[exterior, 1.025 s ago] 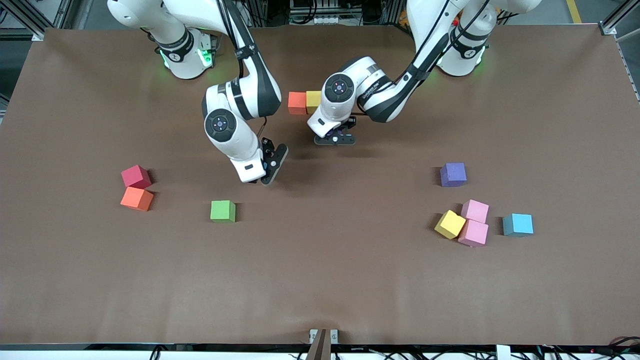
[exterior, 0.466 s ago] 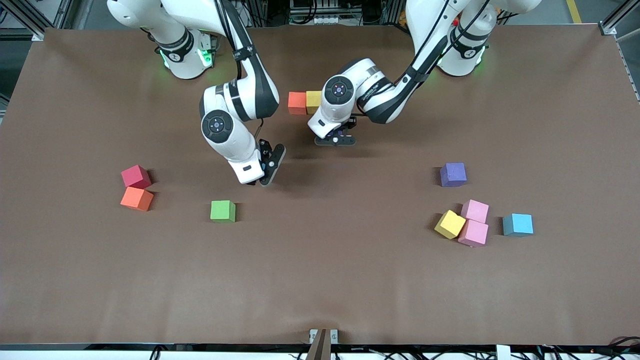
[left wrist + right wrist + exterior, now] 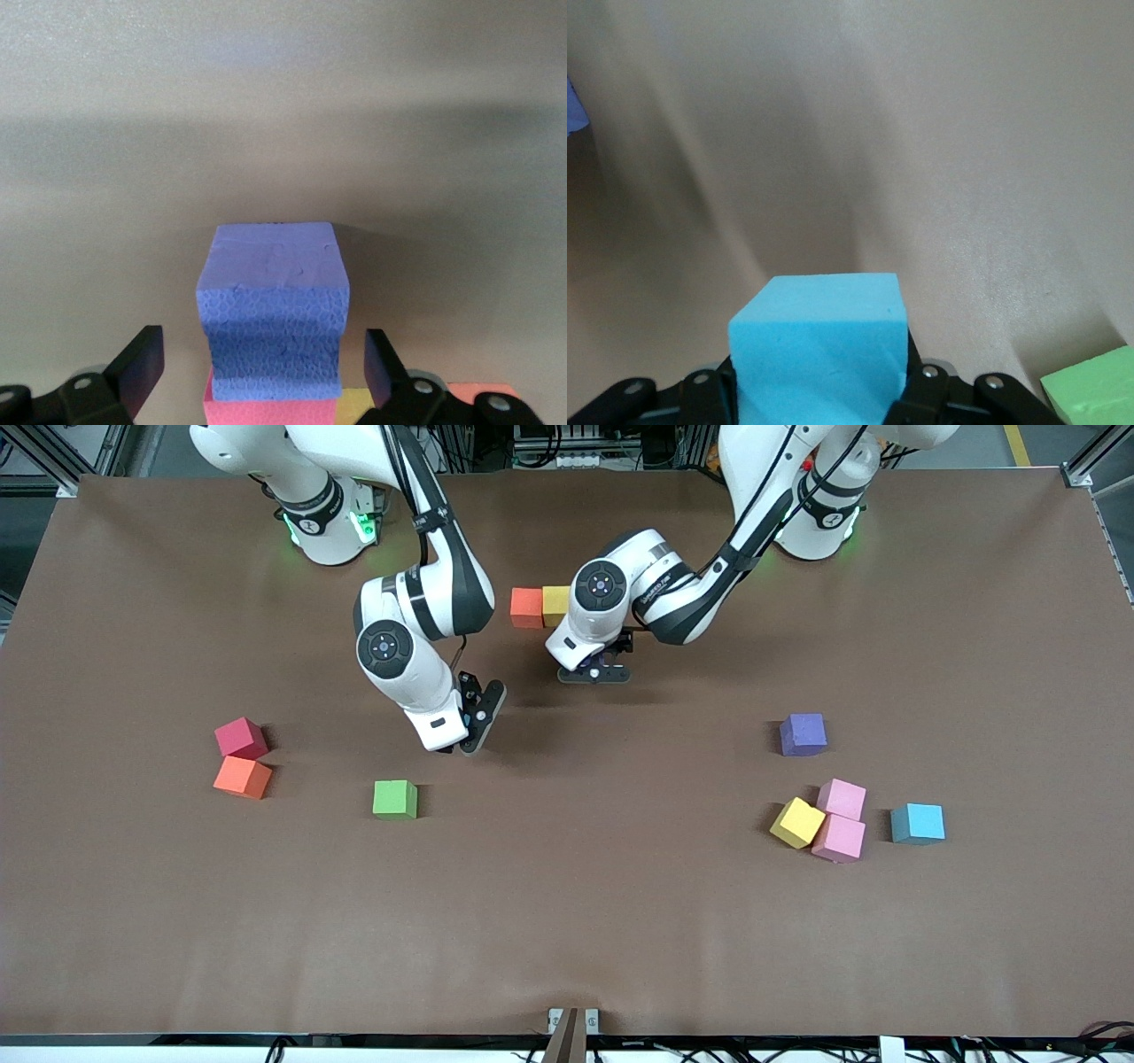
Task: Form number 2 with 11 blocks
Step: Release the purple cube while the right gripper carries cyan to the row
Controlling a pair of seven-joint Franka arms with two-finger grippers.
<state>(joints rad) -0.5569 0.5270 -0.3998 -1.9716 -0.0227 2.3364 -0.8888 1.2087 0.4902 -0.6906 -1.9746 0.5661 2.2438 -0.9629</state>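
My left gripper [image 3: 263, 367] is open over the table's middle, its fingers standing apart on either side of a purple block [image 3: 273, 310]. That block touches a crimson block [image 3: 270, 413] and lies nearer to the front camera. The crimson one ends a row with a yellow block [image 3: 555, 605] and an orange block [image 3: 526, 607], the number 2's visible part. The left hand hides purple and crimson in the front view. My right gripper [image 3: 474, 726] is shut on a light blue block [image 3: 819, 345], in the air beside the green block [image 3: 395, 798].
Loose blocks lie toward the right arm's end: crimson [image 3: 241, 737] and orange [image 3: 242, 777]. Toward the left arm's end lie purple [image 3: 803, 734], yellow [image 3: 796, 822], two pink [image 3: 842, 798] [image 3: 838, 838] and light blue [image 3: 917, 823].
My left gripper has opened and let go of the purple block. The right arm shifted slightly toward its base with the light blue block, then held still.
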